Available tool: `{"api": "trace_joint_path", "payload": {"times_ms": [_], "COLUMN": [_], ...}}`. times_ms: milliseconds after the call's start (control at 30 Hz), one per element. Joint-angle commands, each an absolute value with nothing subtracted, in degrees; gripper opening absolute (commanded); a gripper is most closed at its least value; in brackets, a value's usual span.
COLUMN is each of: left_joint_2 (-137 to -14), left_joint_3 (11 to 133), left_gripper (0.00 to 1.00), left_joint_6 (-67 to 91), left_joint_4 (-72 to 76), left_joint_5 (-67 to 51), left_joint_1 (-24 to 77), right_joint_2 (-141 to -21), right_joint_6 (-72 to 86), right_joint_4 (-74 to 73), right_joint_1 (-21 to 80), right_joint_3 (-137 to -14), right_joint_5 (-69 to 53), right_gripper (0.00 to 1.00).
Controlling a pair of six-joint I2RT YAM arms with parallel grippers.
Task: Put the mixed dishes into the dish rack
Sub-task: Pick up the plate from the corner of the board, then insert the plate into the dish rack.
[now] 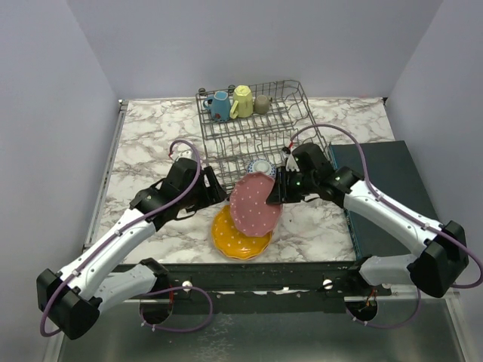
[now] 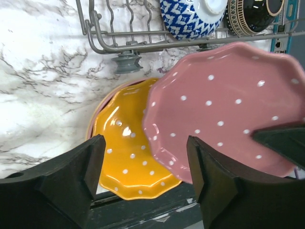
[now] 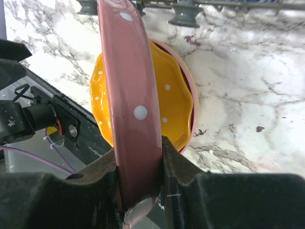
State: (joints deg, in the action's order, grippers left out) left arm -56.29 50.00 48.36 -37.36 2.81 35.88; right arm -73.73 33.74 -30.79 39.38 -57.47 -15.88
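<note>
Glossy pink polka-dot plate (image 1: 255, 204) tilted on edge, with the right gripper (image 3: 140, 176) clamped on its scalloped rim.
Left gripper (image 2: 145, 171) is spread wide beside it. The plate hangs over the orange-yellow scalloped plate (image 1: 235, 238), just before the wire dish rack (image 1: 260, 132).

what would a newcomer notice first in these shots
The pink dotted plate, gripped by its rim in the right gripper, hangs over the orange plate at the near middle of the table. The left gripper stands open beside it, holding nothing. Behind, the wire dish rack already carries three mugs along its far side.
</note>
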Motion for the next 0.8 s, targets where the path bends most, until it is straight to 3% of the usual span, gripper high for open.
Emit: {"api": "trace_joint_path", "payload": {"times_ms": [0,767], "left_joint_2": [-53.5,-47.4], "left_joint_3": [52.9,49.2], "left_gripper": [0.77,0.99], "left_joint_6": [42.3,32.7], "left_joint_4": [-39.9,-37.2], "left_joint_5": [5.8,3.9], "left_joint_1": [36.0,36.0], "right_joint_2": [-70.6,-77.0], "right_joint_6": [31.2,18.3], "right_joint_4": [-33.0,-43.7], "right_joint_1": [39.7,39.6], "right_joint_3": [-65.8,-89.3], "right_joint_5": [-10.9,13.1], "right_gripper": [0.0,0.0]}}
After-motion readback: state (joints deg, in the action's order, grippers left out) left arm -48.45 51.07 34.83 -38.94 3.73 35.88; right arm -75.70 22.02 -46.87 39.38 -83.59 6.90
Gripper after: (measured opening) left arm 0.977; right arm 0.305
